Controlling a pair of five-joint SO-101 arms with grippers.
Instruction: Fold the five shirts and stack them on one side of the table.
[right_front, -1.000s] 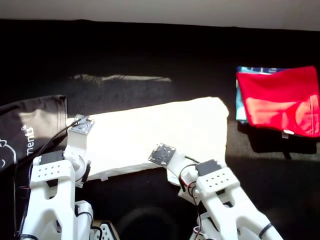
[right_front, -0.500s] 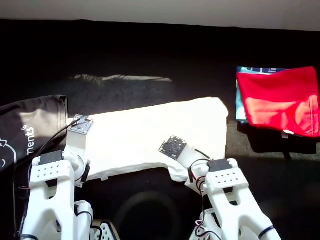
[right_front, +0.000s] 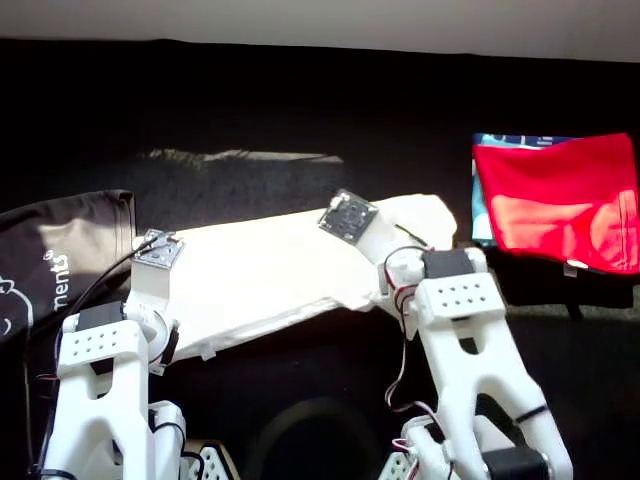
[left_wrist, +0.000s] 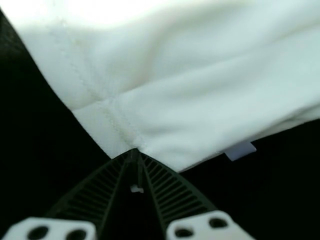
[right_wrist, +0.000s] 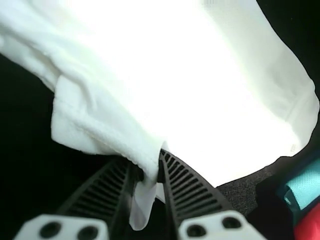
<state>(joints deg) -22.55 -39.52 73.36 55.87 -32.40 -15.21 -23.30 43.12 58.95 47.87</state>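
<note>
The white shirt (right_front: 250, 275), a soft knit with stitched seams, lies as a long band across the black table (right_front: 300, 110). The left gripper (left_wrist: 134, 156) is clenched, apparently nipping a seamed corner; the right gripper (right_wrist: 149, 172) grasps a bunched fold. A small tag (left_wrist: 240, 150) juts from the hem, unreadable. A folded red shirt (right_front: 560, 205) lies beyond the right arm, a black shirt (right_front: 55, 250) with white lettering beside the left.

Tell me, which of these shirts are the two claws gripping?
The white shirt in the middle: the left gripper and right gripper each pinch its edge. The black shirt and red shirt lie ungripped at the sides.
</note>
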